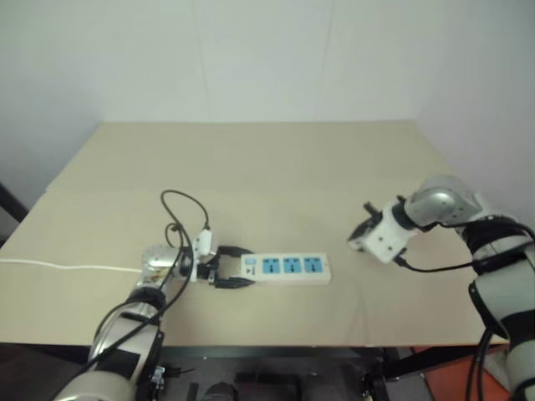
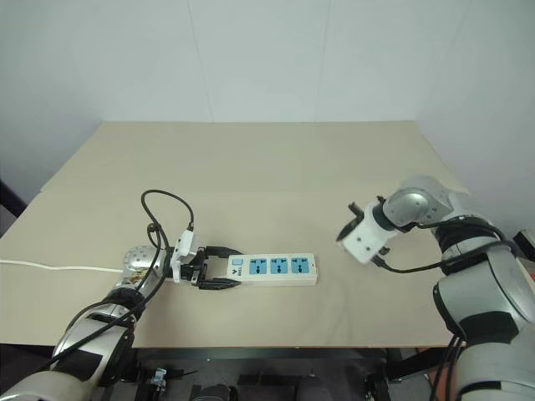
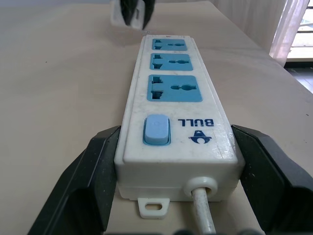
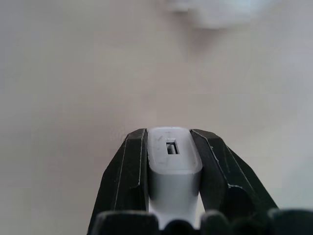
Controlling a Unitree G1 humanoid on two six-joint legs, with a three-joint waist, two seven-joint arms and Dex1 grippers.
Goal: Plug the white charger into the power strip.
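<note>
Left gripper (image 1: 236, 269) clamps the power strip (image 1: 288, 268)'s switch end; right gripper (image 4: 169, 147), at three o'clock, pinches the white charger (image 4: 172, 161), prongs hidden.

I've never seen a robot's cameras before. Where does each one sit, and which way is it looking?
Head, two eyes: both look down over the beige table; both arms show.
Left wrist: looks along the left gripper, its black fingers clamping the switch end of the long white power strip with blue outlets.
Right wrist: looks along the right gripper, shut on the small white boxy charger.
Shared: the strip shows in head and left wrist views.
</note>
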